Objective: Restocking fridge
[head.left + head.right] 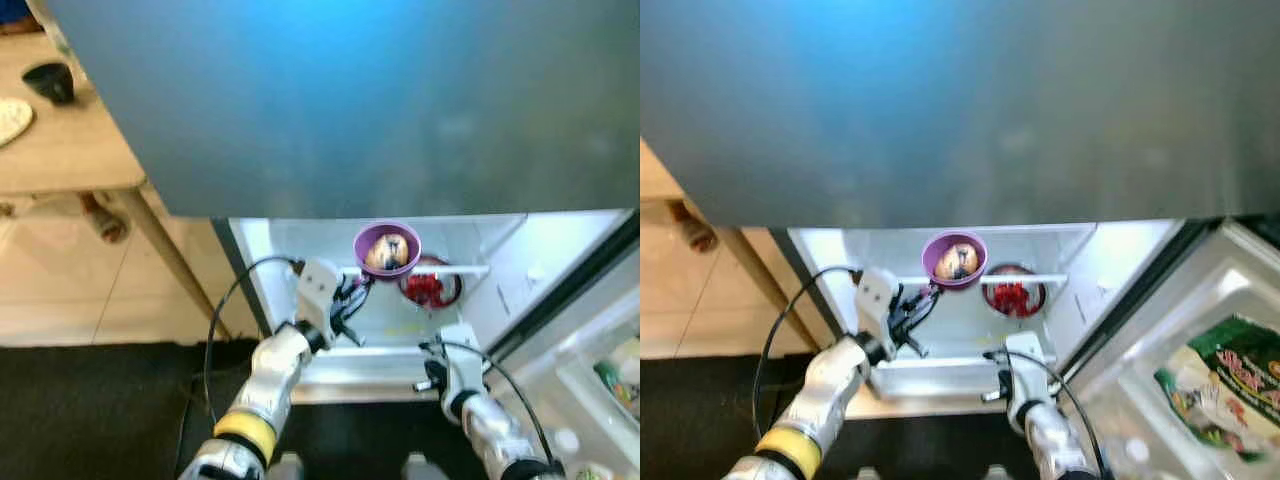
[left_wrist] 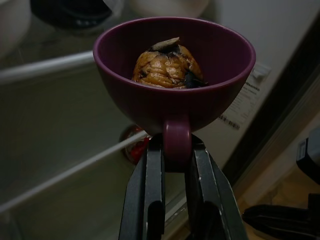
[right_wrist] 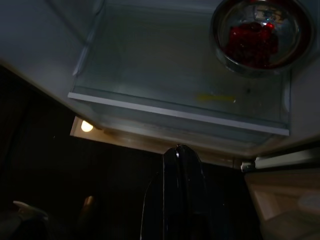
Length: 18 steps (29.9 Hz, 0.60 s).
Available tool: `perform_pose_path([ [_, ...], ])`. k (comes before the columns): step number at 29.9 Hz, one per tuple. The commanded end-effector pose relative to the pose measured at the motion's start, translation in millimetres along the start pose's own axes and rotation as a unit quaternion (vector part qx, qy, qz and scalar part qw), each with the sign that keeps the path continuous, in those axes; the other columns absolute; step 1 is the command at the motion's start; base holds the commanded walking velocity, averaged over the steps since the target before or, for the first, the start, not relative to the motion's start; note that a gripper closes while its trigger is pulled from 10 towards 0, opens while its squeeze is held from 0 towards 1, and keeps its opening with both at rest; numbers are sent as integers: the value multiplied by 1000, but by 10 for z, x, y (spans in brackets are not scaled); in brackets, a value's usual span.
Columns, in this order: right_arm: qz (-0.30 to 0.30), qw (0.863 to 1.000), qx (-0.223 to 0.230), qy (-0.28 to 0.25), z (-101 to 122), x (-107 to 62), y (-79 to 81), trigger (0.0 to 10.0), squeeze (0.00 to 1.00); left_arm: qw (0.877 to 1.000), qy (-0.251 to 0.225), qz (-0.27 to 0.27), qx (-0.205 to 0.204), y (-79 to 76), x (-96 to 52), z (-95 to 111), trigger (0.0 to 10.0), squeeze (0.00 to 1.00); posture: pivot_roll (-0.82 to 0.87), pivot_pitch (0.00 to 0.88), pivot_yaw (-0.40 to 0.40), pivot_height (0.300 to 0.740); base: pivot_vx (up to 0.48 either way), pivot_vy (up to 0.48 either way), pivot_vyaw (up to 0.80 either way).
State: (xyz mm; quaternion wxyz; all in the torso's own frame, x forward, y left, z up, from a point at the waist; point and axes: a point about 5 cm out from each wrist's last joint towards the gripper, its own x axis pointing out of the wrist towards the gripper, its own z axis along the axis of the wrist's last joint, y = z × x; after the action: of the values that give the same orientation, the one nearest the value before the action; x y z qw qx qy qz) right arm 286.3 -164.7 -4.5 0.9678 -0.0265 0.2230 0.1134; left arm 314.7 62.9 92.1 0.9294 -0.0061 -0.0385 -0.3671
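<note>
A purple cup [image 1: 387, 249] with a brown wrinkled food item [image 2: 167, 66] inside is held up in front of the open fridge. My left gripper [image 2: 172, 150] is shut on the cup's handle. The cup hangs over a white shelf rail [image 1: 455, 270] inside the fridge. Behind and below it, a metal bowl of red food [image 1: 430, 286] sits on a glass shelf [image 3: 180, 112]. My right gripper [image 3: 179, 152] is lower, in front of the fridge's bottom shelf edge, fingers together with nothing between them.
The grey upper fridge door [image 1: 350, 100] fills the top of the view. The open lower door [image 1: 1200, 390] at the right holds a green packet [image 1: 1225, 375]. A wooden table [image 1: 60, 150] with a dark cup [image 1: 50, 82] stands at the left. A dark mat [image 1: 100, 410] covers the floor.
</note>
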Motion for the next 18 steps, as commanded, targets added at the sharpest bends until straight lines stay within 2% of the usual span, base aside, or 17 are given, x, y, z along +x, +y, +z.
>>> perform_pose_path([
  [1, 4, 1000, 7, 13, -97, -33, 26, 10000, 0, 1000, -1, -3, 0, -53, 16, -28, 10000, 0, -97, 200, 41, 625, 0, 0, 0],
  [8, 9, 1000, 12, -4, -50, -26, 26, 10000, 0, 1000, -6, 8, 8, -38, 29, -17, 10000, 0, -96, 198, 38, 590, 0, 0, 0],
  [18, 15, 1000, 8, -11, 28, 6, 28, 10000, 0, 1000, -10, 16, 17, -21, 39, -5, 10000, 0, -95, 193, 36, 590, 0, 0, 0],
])
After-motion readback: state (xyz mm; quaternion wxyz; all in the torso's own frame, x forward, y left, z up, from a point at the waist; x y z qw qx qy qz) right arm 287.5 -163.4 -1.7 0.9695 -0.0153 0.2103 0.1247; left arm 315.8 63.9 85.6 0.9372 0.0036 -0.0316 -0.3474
